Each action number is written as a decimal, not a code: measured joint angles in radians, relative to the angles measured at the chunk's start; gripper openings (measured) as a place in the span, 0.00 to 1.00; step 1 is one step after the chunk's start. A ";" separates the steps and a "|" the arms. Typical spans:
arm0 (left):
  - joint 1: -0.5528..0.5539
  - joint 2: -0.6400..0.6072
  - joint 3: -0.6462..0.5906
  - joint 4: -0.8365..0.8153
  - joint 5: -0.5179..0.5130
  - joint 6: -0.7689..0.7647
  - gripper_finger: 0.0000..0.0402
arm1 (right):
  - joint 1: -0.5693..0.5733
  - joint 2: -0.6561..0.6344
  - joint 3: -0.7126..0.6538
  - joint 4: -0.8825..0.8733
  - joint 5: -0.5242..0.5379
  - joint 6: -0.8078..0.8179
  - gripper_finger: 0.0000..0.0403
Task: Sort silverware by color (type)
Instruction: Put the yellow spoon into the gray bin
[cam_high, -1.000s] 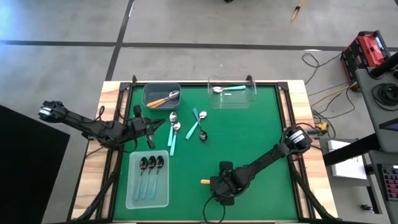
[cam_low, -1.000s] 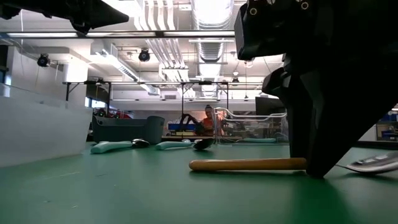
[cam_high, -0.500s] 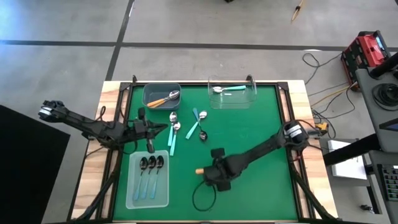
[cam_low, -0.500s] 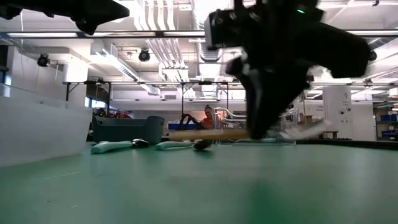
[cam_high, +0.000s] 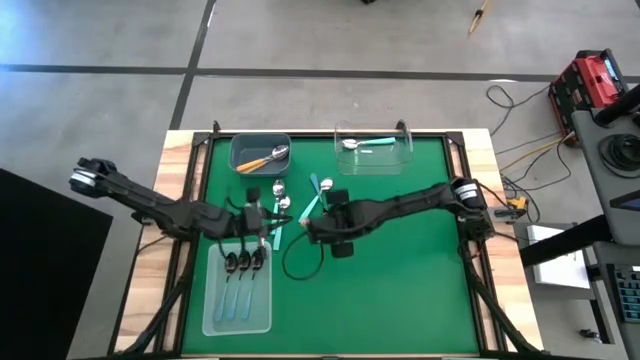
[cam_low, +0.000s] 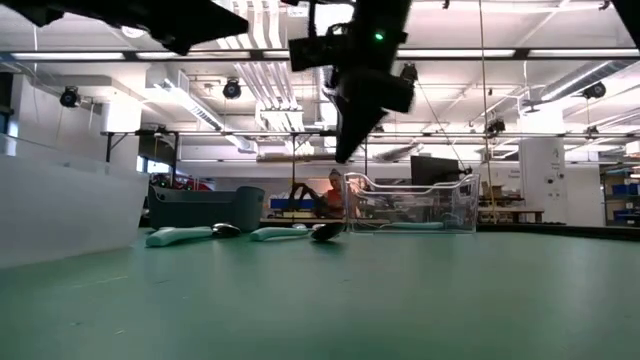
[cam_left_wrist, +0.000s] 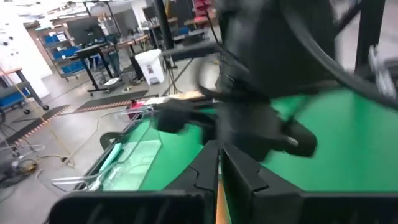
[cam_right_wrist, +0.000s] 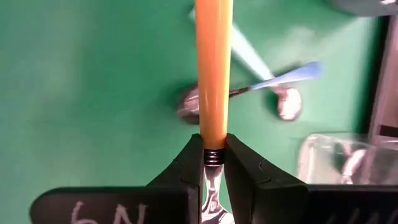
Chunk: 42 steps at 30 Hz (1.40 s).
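Observation:
My right gripper (cam_high: 318, 224) hangs over the middle of the green mat, shut on an orange-handled spoon (cam_right_wrist: 213, 62); the low view shows the right gripper (cam_low: 358, 95) high above the mat. My left gripper (cam_high: 262, 222) hovers by the clear tray's (cam_high: 212, 300) far end with its fingers (cam_left_wrist: 239, 180) together. Three dark spoons (cam_high: 243, 264) lie in that tray. Another orange-handled spoon (cam_high: 265, 158) lies in the grey bin (cam_high: 240, 150), and a teal-handled one (cam_high: 366, 143) in the clear bin (cam_high: 405, 155). Several loose spoons (cam_high: 281, 198) lie flat on the mat. My right gripper pinches the orange-handled spoon between its two fingers (cam_right_wrist: 188, 163) at the neck (cam_right_wrist: 212, 155), where the orange handle meets the silver part. The spoon lies along the fingers, its handle sticking out past the tips and the silver end back between them. It is lifted clear of the mat.
The loose teal-handled spoons (cam_right_wrist: 286, 102) lie right below the held spoon. A black cable hangs in a loop from the right gripper. Both grippers are close together mid-table. Open green mat (cam_high: 400, 290) spreads toward the near right corner.
My right gripper has lifted the orange-handled spoon off the mat near the table's near edge and carried it up and toward the far left, over the loose spoons. My left gripper has moved toward the table's right and slightly nearer, closer to the right gripper.

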 joint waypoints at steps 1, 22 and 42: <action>0.000 0.028 0.017 -0.010 0.000 0.012 0.02 | -0.010 0.000 0.018 -0.008 0.002 -0.005 0.07; 0.066 0.355 0.242 -0.234 -0.314 0.158 0.49 | -0.042 -0.002 0.197 -0.067 0.112 -0.077 0.07; 0.144 0.471 0.304 -0.236 -0.307 0.175 0.28 | -0.043 -0.004 0.195 -0.089 0.119 -0.085 0.07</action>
